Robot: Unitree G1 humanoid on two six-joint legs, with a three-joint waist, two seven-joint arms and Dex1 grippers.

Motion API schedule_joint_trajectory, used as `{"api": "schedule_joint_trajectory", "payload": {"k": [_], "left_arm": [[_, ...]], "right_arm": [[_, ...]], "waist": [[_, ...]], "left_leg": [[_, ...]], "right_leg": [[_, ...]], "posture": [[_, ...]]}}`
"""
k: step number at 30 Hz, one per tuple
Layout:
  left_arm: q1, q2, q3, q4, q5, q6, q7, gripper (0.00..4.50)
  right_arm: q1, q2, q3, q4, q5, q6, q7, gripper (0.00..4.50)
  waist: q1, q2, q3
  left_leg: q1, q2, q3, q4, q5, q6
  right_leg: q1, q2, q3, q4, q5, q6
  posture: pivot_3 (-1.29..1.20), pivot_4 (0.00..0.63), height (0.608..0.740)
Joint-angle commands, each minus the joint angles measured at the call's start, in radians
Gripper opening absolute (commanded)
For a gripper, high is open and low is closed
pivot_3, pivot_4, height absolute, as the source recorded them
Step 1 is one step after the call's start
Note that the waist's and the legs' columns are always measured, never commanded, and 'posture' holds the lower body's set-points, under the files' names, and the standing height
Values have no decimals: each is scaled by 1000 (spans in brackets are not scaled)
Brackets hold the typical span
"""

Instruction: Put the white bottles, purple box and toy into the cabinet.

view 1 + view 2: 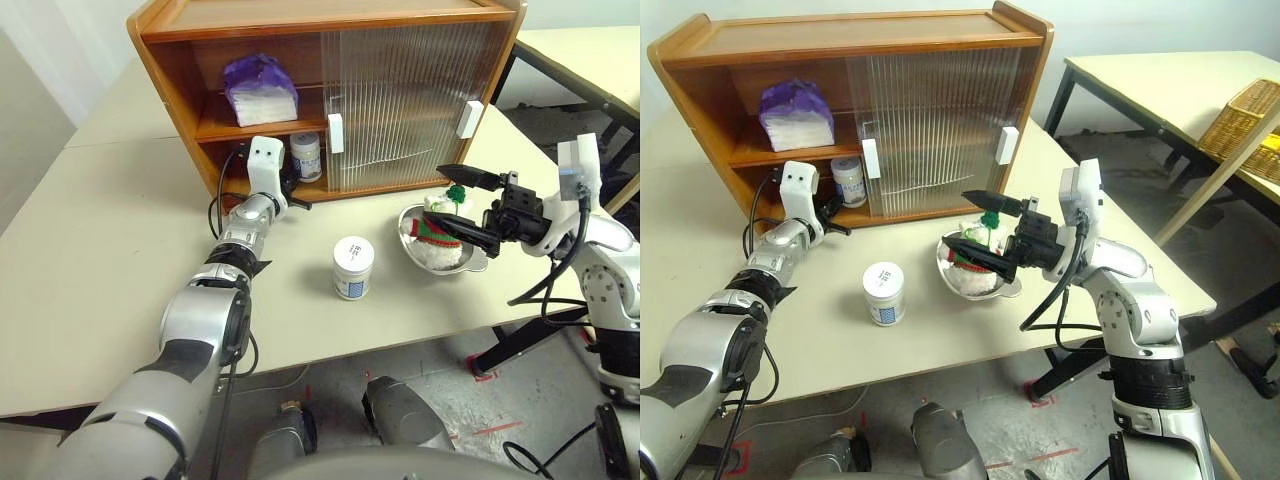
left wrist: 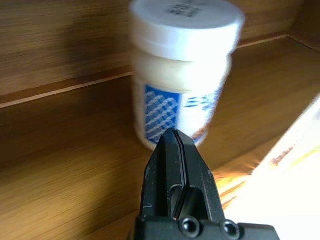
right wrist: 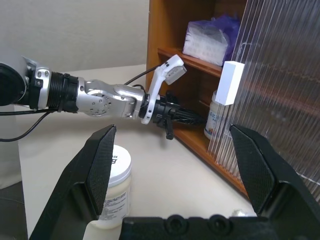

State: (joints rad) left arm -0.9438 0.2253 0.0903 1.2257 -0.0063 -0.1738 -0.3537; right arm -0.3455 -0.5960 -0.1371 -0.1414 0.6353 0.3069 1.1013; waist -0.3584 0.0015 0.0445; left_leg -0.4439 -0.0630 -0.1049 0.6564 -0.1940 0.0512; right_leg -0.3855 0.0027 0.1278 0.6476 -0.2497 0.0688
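The orange-brown cabinet stands at the back of the table, its left half open. On its upper shelf lies the purple box. One white bottle stands on the bottom shelf, and my left gripper is shut and empty at the shelf's front edge, its tip just short of that bottle. The other white bottle stands upright on the table in front. The toy lies in a steel bowl. My right gripper hovers open just above it, holding nothing.
The steel bowl sits in front of the cabinet's ribbed sliding doors, which cover the right half. A second table with a wicker basket stands off to the right. The table's front edge is near the standing bottle.
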Motion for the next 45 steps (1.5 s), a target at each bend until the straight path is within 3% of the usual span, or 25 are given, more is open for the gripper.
{"api": "schedule_joint_trajectory", "payload": {"k": [1, 12, 18, 21, 25, 32, 37, 45], "left_arm": [[-23, -7, -11, 26, 16, -19, -19, 37], [63, 33, 20, -59, -25, -17, -81, 37], [292, 97, 29, -375, -131, 35, -309, 37], [446, 162, 8, -579, -181, 107, -440, 653], [617, 284, -24, -798, -251, 161, -662, 2012], [725, 399, -77, -901, -312, 138, -939, 4454], [729, 356, -161, -927, -304, 96, -1024, 4454], [673, 270, -249, -873, -229, 61, -969, 4454]], "right_arm": [[8, -12, -15, -17, 12, 8, -3, 4500], [23, -9, -15, -26, 17, 3, -7, 4500], [12, -13, -11, 1, 15, -7, 16, 4500], [2, -12, -9, 17, 14, -16, 37, 4500], [-9, -8, -2, 29, 12, -29, 62, 4500], [-47, 4, 25, 65, 2, -37, 90, 4500], [-55, -6, 32, 70, 4, -36, 125, 4500], [-43, -20, 40, 55, 0, -33, 147, 4500]], "waist": [[-7, 0, 0], [-50, 0, 0], [-56, 0, 0], [-54, 0, 0], [-46, -1, -1], [-7, 1, -6], [19, 5, -10], [36, 10, -14]], "left_leg": [[0, 0, 0, 1, 0, 0], [0, 0, 0, 1, -1, -1], [0, -1, 0, 1, 1, 2], [0, -1, 0, 2, -1, -1], [0, 0, -1, 1, -7, -13], [0, 3, -10, -4, -10, -22], [-1, 1, -13, -15, -8, -25], [-10, 4, -13, -16, -5, -24]], "right_leg": [[0, 0, 0, 0, 0, 0], [1, 0, 0, 0, 0, 1], [0, 1, -1, 0, 0, 1], [0, 1, -2, 0, 0, 1], [-1, 1, -1, 0, 1, -3], [-12, -7, 2, 1, 11, -29], [-18, -13, -1, 1, 11, -30], [-22, -13, -4, 2, 9, -29]], "posture": [[-442, 29, 740], [-433, 29, 740], [-418, 28, 740], [-412, 28, 740], [-389, 31, 740], [-359, 33, 740], [-355, 40, 740], [-377, 48, 740]]}}
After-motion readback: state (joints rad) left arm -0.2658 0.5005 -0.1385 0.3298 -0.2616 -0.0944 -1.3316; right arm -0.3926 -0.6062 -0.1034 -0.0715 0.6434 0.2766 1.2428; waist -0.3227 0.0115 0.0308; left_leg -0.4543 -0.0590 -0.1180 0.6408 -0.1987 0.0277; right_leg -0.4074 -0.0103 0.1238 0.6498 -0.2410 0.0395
